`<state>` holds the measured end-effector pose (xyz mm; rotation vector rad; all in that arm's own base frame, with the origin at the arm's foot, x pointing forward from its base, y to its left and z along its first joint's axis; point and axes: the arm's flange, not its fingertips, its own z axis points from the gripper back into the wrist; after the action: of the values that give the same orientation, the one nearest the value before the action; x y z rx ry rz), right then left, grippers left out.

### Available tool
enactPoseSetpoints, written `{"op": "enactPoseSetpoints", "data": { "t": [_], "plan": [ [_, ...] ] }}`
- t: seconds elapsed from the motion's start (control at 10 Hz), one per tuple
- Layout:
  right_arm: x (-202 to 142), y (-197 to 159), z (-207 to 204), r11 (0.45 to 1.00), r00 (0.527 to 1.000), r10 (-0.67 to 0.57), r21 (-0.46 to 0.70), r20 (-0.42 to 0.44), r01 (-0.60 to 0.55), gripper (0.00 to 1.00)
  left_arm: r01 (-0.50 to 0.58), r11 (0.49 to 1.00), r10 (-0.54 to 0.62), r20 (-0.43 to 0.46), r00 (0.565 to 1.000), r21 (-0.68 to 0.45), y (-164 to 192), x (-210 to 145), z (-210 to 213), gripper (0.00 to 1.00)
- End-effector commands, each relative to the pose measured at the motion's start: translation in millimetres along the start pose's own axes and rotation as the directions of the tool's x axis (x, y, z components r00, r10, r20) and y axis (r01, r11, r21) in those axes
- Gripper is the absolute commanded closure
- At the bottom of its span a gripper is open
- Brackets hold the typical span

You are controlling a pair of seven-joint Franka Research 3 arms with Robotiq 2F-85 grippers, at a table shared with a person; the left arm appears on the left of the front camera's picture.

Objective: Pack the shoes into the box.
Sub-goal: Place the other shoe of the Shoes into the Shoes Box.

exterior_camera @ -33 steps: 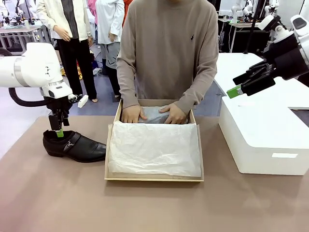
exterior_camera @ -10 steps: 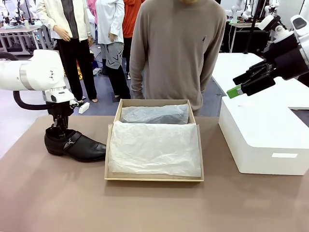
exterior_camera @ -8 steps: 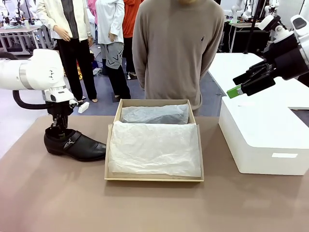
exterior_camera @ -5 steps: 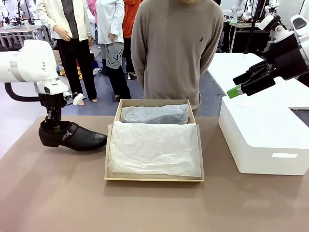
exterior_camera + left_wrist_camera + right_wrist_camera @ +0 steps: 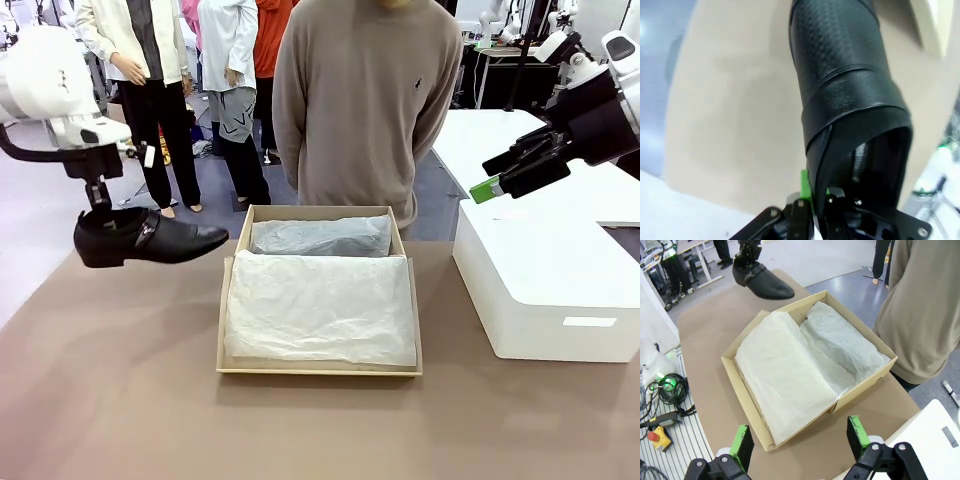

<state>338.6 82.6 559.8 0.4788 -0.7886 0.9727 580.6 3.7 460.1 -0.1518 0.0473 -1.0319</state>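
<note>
A black glossy shoe (image 5: 145,239) with a small silver buckle hangs in the air left of the box, toe pointing toward it. My left gripper (image 5: 99,212) is shut on the rim at its heel. The left wrist view shows the shoe (image 5: 850,105) from behind, its heel wall pinched between the green pads of my left gripper (image 5: 812,192). The tan cardboard box (image 5: 231,282) sits mid-table, lined with white tissue paper (image 5: 320,305); a tissue-wrapped bundle (image 5: 320,237) lies at its far end. My right gripper (image 5: 497,179) hovers open, high at the right, over the box (image 5: 742,392) in its own view.
A person in a beige sweater (image 5: 365,100) stands at the far side behind the box, hands out of view. A larger white box (image 5: 545,290) stands at the right. Bare brown tabletop (image 5: 120,400) lies in front and to the left. Other people stand farther back at the left.
The left gripper has lifted the shoe off the table and carried it up, its toe now level. The person's hands left the box and the person stood upright. The right arm has not moved.
</note>
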Motion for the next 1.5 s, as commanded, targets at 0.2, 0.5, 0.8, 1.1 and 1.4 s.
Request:
{"op": "enactPoseSetpoints", "data": {
  "t": [0.2, 0.5, 0.8, 1.1, 1.4],
  "plan": [
    [0.4, -3.8, -1.7, 1.0, 0.999, 0.021, 0.015, 0.027, -0.021, 0.0, -0.281, 0.959, 0.283, 0.07, 0.957, -0.036, -14.3, 3.0, 24.0, 1.0],
    [0.4, -3.8, -1.7, 1.0, 0.999, 0.021, 0.015, 0.027, -0.021, 0.0, -0.235, 0.972, 0.235, 0.059, 0.97, -0.017, -8.3, 2.7, 20.5, 1.0],
    [0.4, -3.8, -1.7, 1.0, 0.999, 0.021, 0.015, 0.027, -0.021, 0.0, -0.235, 0.972, 0.235, 0.059, 0.97, -0.017, -8.3, 2.7, 20.5, 1.0],
    [0.4, -3.8, -1.7, 1.0, 0.999, 0.021, 0.015, 0.027, -0.021, 0.0, -0.563, 0.825, 0.553, 0.14, 0.821, 0.047, -26.3, 22.7, 25.5, 1.0],
    [0.4, -3.8, -1.7, 1.0, 0.999, 0.021, 0.015, 0.027, -0.021, 0.0, -0.772, 0.634, 0.753, 0.184, 0.631, 0.051, -54.1, 60.2, 37.5, 1.0]
  ]
}}
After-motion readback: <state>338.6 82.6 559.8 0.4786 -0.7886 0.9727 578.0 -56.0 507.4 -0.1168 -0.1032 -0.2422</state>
